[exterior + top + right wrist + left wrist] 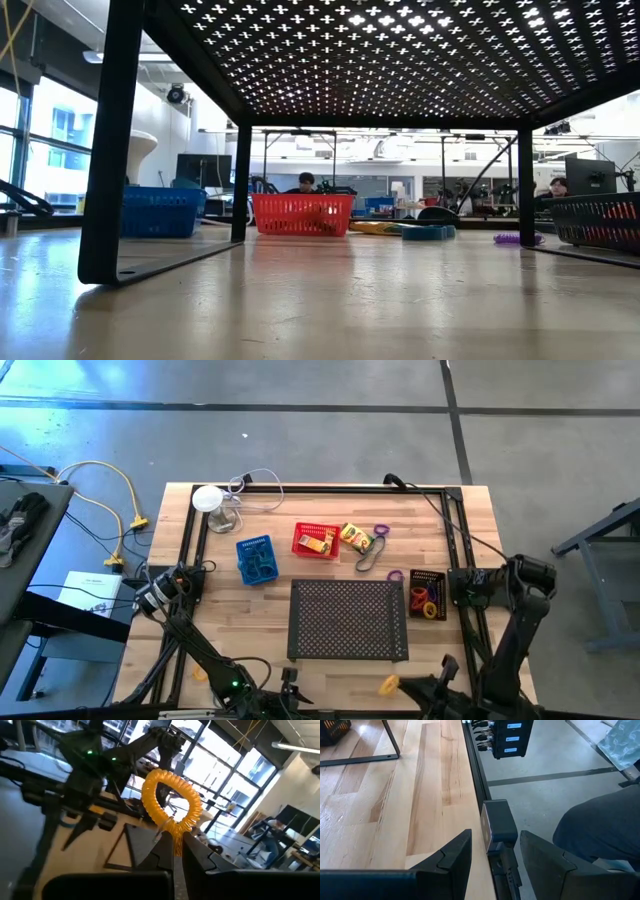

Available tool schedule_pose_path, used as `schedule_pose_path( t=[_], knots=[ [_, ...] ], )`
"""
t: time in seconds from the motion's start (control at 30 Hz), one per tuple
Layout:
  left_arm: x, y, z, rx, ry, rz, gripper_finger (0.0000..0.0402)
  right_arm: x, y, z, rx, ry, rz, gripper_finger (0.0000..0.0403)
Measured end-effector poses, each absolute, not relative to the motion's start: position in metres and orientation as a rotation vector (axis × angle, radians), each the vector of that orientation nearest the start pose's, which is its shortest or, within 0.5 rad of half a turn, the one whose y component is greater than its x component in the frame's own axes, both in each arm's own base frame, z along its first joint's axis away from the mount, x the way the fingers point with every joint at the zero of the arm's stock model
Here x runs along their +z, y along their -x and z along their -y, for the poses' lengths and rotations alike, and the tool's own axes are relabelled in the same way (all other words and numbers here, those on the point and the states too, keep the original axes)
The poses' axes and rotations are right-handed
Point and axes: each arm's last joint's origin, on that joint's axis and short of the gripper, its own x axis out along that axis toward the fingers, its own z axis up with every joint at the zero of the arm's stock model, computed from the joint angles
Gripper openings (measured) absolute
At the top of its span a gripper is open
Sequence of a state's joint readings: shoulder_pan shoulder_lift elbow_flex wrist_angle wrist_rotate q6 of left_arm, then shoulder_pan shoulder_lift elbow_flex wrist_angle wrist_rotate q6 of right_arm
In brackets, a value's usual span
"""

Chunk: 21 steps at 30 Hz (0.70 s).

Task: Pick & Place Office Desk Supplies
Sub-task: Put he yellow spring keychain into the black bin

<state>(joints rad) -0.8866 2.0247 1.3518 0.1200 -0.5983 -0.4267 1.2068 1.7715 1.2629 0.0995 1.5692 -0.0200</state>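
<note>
Both arms at the table's near edge, right one pinching a band.

Left gripper (492,855) part open, empty, at the table (230,615) edge. Blue basket (255,559), red basket (316,541), crayon box (355,537), loose bands, black basket (428,594) along the far half. Right gripper (177,845) pressed together on an orange rubber-band loop (172,802), lifted.

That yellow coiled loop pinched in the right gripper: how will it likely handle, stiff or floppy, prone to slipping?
The yellow coiled loop stands upright above the right gripper, so it probably holds its shape, springy rather than limp. It looks thin and open, likely very light. Only its bottom edge is pinched, so it might twist or slip out.
</note>
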Motion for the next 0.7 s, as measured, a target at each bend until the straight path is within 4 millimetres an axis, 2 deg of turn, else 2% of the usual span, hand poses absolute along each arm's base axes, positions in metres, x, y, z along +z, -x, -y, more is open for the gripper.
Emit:
schedule_pose_path(
  t=[0.27,0.57,0.7],
  knots=[
    [0.187,-0.288,0.337,-0.201,0.04,-0.457,0.0161,0.289,-0.154,-0.313,-0.37,0.305,-0.058,0.0004],
    [0.187,-0.281,0.343,-0.22,0.035,-0.457,0.0161,0.275,-0.14,-0.283,-0.365,0.128,-0.025,0.0004],
    [0.187,-0.281,0.343,-0.221,0.035,-0.458,0.0161,0.275,-0.135,-0.272,-0.366,0.027,-0.008,0.0004]
  ],
)
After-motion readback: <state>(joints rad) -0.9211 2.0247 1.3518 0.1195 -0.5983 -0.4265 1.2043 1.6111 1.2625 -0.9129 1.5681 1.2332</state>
